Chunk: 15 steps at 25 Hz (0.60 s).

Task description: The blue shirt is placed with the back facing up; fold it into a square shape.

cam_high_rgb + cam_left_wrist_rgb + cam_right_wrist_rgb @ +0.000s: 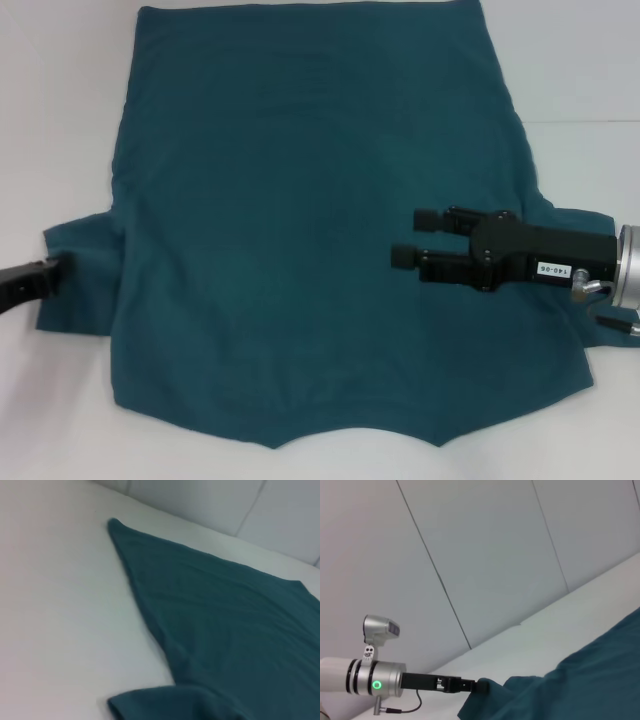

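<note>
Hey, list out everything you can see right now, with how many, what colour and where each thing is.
blue shirt: one, dark teal-blue, spread flat and plain side up across the middle of the table, both short sleeves out to the sides.
table: one, white, under the shirt and showing around it.
wall panels: several, pale grey-white, behind the table's far edge, seen in the wrist views.
left pincer: one, black, at the outer edge of the sleeve on the robot's left side, touching the cloth there.
right pincer: one, black on a silver wrist, over the shirt's body on the robot's right side, fingers apart and pointing toward the middle.
</note>
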{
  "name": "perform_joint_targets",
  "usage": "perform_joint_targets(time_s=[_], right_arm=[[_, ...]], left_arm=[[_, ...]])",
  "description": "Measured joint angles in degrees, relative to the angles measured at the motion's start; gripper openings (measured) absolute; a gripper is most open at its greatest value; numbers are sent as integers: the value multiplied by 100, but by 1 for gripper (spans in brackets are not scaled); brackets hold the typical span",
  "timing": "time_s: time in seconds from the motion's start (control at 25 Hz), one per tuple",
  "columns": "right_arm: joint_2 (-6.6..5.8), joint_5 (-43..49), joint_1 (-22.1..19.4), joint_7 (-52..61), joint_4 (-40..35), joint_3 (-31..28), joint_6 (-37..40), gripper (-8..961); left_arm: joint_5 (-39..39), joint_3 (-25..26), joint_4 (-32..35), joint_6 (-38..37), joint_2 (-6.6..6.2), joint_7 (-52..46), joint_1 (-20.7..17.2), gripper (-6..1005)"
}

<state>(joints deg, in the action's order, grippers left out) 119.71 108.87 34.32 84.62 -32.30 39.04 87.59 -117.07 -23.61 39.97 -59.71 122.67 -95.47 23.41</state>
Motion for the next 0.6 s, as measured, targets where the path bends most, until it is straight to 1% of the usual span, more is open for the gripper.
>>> perform_joint_targets(time_s=[0.04,0.24,0.36,0.6], right_arm=[[2,-33,4,-4,30,7,-4,851],[11,-109,18,-34,160,15,-11,851],[17,-152,28,-51,231,16,-16,852],[16,-169,37,-58,317,16,-20,852]], left_arm=[[0,0,0,0,0,0,0,17],[-24,7,190,294,-92,-25,14,3],[-29,7,275,386,-133,5,41,16],[-34,-41,335,555,-162,98,140,42]])
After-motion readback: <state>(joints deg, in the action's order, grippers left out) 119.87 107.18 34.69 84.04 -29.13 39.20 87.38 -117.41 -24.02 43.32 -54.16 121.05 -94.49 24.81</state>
